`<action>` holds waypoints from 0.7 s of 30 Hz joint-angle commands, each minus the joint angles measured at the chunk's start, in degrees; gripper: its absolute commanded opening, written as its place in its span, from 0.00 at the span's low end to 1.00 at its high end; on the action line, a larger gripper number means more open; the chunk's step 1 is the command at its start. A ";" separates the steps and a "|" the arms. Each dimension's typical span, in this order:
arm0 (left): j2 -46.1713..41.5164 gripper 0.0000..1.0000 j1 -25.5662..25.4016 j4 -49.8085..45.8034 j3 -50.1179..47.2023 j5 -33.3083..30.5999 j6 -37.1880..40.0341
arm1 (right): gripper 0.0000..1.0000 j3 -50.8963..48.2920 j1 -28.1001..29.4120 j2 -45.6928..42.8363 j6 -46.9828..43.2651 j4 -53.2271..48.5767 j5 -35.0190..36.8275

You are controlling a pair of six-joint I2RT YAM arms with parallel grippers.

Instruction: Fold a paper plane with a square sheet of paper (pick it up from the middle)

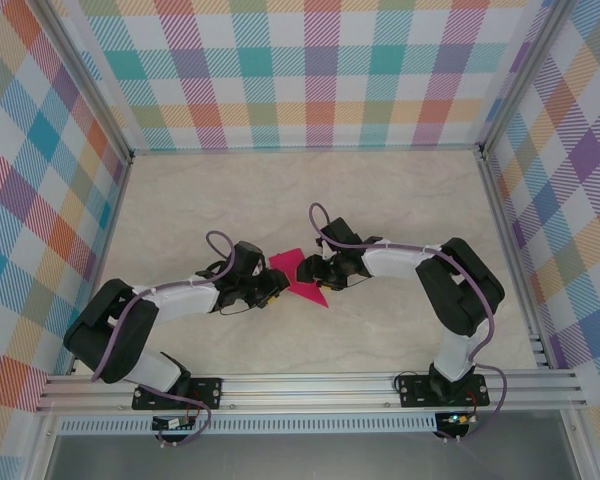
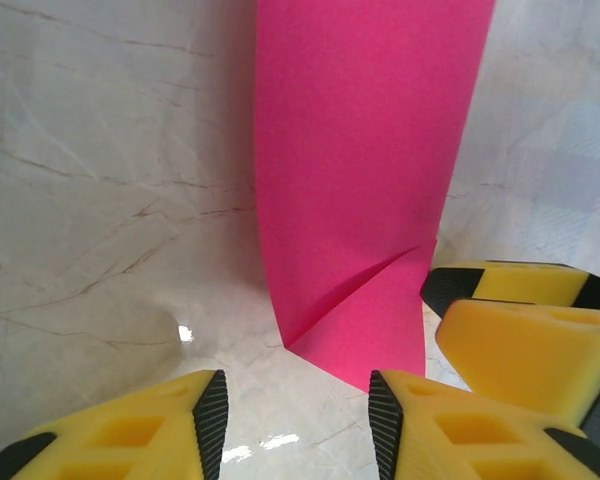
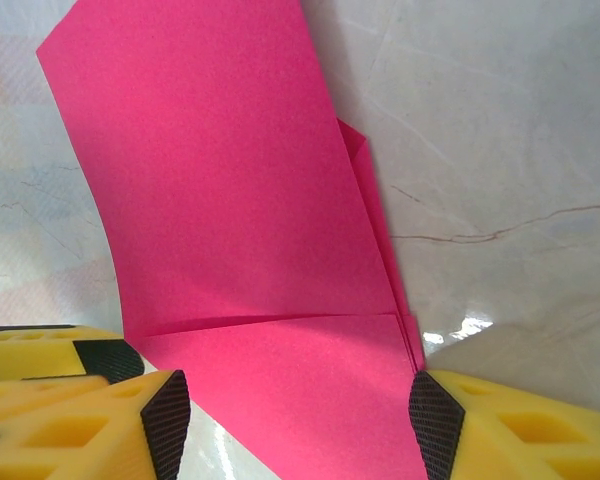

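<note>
**Pink sheet mid-worktop, both sets of jaws apart around it**

Worktop [image 1: 380,200]: pale cream, marble-look with thin grey-brown veins. It is glossy, and the wrist views catch small light glints close to the jaws. Walls [image 1: 320,70] at the back and both sides carry a pastel check of teal, pink, orange and purple. Silver metal posts stand in the corners. A silver rail [image 1: 310,385] runs along the near edge and carries both arm bases.

Pink sheet [image 1: 298,282]: about the middle of the worktop, between the two grippers. It is partly folded, with one diagonal crease and a layered folded edge showing, and a point aimed toward the near edge. From the left wrist it seems to curve upward. Can't tell how much of it is off the surface.

Left gripper [image 2: 295,385]: comes in from the left, low over the surface, jaws apart and released. Marble shows in the gap and nothing sits between the black pads. The sheet's nearest edge lies just beyond the tips.

Right gripper [image 3: 298,385]: comes in from the right, jaws spread wide, released. The sheet's near part lies across the gap, its layered edge right against one pad [image 3: 435,420]. Its yellow fingers [image 2: 520,345] sit just beside the left gripper's, near the sheet's corner.

Left arm [image 1: 170,300] and right arm [image 1: 420,262]: white and black, bent at the elbow, a purple cable looped along each.
</note>
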 commanded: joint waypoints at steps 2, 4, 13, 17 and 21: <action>1.21 0.36 -0.79 3.84 0.92 -0.67 0.81 | 0.62 -1.97 -0.31 1.33 0.40 -1.09 0.61; 1.68 0.34 -0.79 4.20 1.27 -0.66 1.76 | 0.62 -2.00 -0.39 1.38 0.58 -0.92 0.51; 3.62 0.29 -0.79 8.16 0.78 0.38 1.54 | 0.61 -2.11 -0.83 1.33 0.79 -0.62 -0.21; 3.55 0.27 -0.78 7.90 1.09 -0.55 2.66 | 0.61 -2.26 -1.10 1.27 0.64 -0.49 -0.88; 4.26 0.22 -0.79 8.68 1.27 -0.41 2.89 | 0.62 -2.79 -1.27 0.45 -0.80 0.22 -1.38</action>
